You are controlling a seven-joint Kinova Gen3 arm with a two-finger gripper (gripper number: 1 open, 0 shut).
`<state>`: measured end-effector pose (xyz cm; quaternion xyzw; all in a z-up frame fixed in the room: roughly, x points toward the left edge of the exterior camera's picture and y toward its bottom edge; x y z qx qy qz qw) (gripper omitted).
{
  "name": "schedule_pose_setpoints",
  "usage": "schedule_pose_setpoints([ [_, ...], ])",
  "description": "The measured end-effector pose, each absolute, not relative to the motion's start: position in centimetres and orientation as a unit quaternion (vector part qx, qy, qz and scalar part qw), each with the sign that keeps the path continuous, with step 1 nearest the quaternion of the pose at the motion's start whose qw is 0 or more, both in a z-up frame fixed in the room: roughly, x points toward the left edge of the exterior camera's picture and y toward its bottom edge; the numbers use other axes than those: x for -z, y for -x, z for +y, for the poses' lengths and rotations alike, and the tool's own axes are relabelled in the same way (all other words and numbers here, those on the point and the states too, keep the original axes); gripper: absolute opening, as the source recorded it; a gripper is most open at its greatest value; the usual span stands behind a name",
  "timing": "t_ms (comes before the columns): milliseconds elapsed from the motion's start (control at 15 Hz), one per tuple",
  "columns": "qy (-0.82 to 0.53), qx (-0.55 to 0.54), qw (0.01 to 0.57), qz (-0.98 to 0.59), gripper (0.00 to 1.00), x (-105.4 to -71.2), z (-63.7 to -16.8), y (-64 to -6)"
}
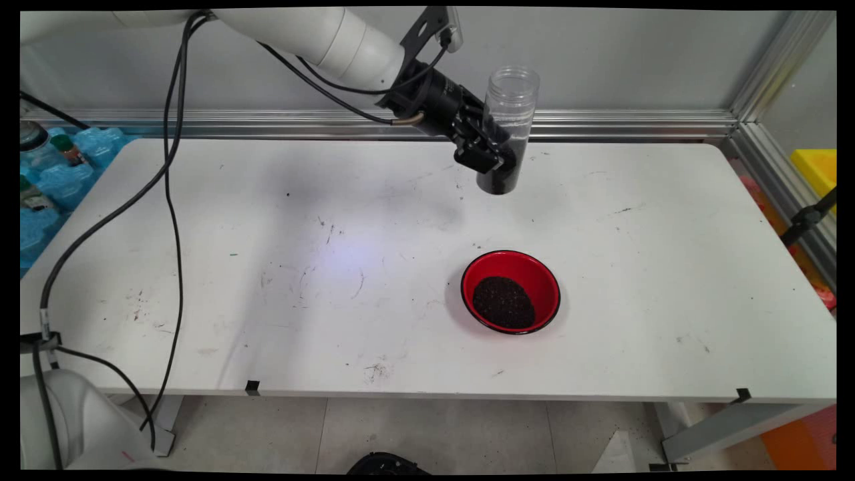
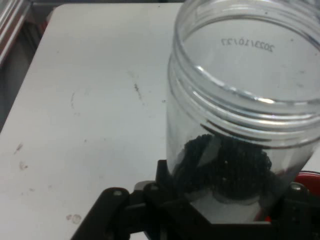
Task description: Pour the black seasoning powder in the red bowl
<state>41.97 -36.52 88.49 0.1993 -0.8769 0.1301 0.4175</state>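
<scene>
So, checking in from my remote seat: the gripper (image 1: 497,157) is clamped on a clear plastic jar (image 1: 509,127), holding it up in the air over the far side of the white table (image 1: 267,267). It's roughly upright with the open mouth at the top, maybe leaning a touch. Its bottom part holds a load of dark granules (image 2: 225,165), small round black beads by the look of them in the hand view.

From the jar, the red bowl (image 1: 511,291) sits at about 6 o'clock, well apart and down on the table. It already has a heap of the same dark stuff (image 1: 503,302) in it, sitting toward the near side of the bowl.

My read on progress: some granules are in the bowl and some are in the jar, and nothing is pouring right now. Can't say more than that.

Materials: the jar is see-through cylindrical plastic with a threaded neck, no lid on, and a date stamp visible through its wall. The bowl is glossy red, round and shallow with a dark rim. The tabletop is matte white, scuffed, with dark specks scattered around.
</scene>
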Motion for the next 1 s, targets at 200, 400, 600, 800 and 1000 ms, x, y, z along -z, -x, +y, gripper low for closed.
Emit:
schedule_pose_setpoints([
  [200, -0.214, -0.136, 0.409, -0.877, 0.00, -87.9, -36.5, -42.2],
  [400, -0.224, -0.140, 0.399, -0.878, 0.00, -87.3, -36.2, -42.5],
  [600, -0.232, -0.144, 0.390, -0.879, 0.00, -86.7, -35.9, -43.0],
  [800, -0.239, -0.145, 0.379, -0.882, 0.00, -86.1, -35.4, -43.7],
  [1000, -0.243, -0.145, 0.371, -0.885, 0.00, -85.7, -34.9, -44.1],
])
